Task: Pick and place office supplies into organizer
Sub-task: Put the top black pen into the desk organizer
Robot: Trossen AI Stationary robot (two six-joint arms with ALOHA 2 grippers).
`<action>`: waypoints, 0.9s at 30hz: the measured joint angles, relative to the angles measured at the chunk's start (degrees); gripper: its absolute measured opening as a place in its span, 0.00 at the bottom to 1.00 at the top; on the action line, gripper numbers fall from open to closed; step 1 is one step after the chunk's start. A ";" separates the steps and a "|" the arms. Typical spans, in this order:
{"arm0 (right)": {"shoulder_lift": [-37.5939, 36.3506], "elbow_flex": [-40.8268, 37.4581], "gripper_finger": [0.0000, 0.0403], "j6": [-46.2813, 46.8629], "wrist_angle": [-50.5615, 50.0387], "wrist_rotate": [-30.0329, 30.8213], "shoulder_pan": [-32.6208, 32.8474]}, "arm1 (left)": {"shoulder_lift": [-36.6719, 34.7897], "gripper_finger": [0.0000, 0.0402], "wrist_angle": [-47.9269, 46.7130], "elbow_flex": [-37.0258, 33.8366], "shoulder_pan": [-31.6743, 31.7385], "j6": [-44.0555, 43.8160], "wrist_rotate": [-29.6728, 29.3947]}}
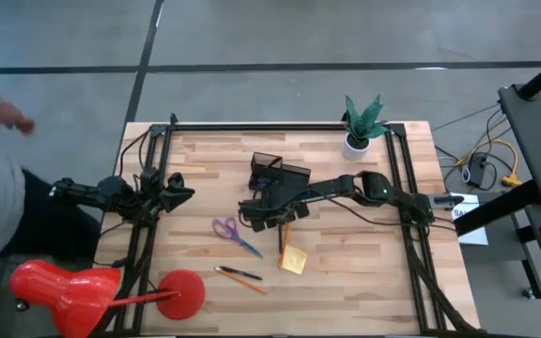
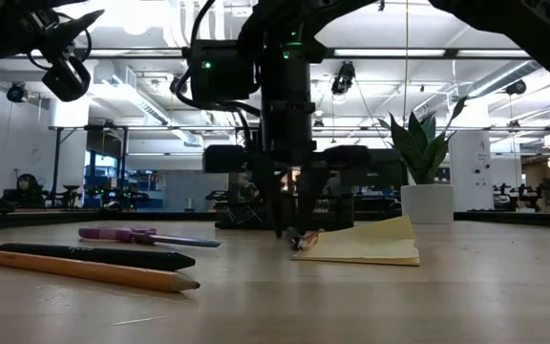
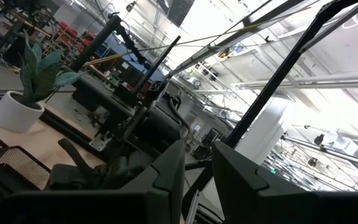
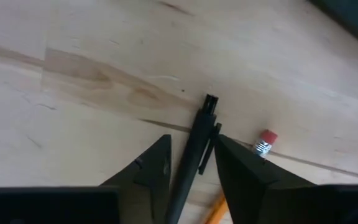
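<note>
Right wrist view: right end effector (image 4: 191, 158) straddles black pen (image 4: 194, 149) on table (image 4: 73, 74).

Right gripper (image 2: 289, 225) is down at the tabletop (image 2: 466, 287), fingers pointing straight at the wood, tips right beside the yellow sticky-note pad (image 2: 366, 247), which lies flat with one corner lifted. Whether the tips pinch anything, hard to say from here. Nearest the camera, an orange pencil (image 2: 79, 269) and a dark pen (image 2: 94, 255) lie side by side. Behind them, the purple-handled scissors (image 2: 137, 235). Farther back sits the black organizer (image 2: 337, 196), partly hidden by the arm, and a white plant pot (image 2: 426, 203) with green leaves
</note>
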 joint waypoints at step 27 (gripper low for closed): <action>-3.69 7.51 0.05 -19.61 20.83 25.54 1.57 | -0.02 0.16 -0.11 0.00 -0.01 0.05 0.12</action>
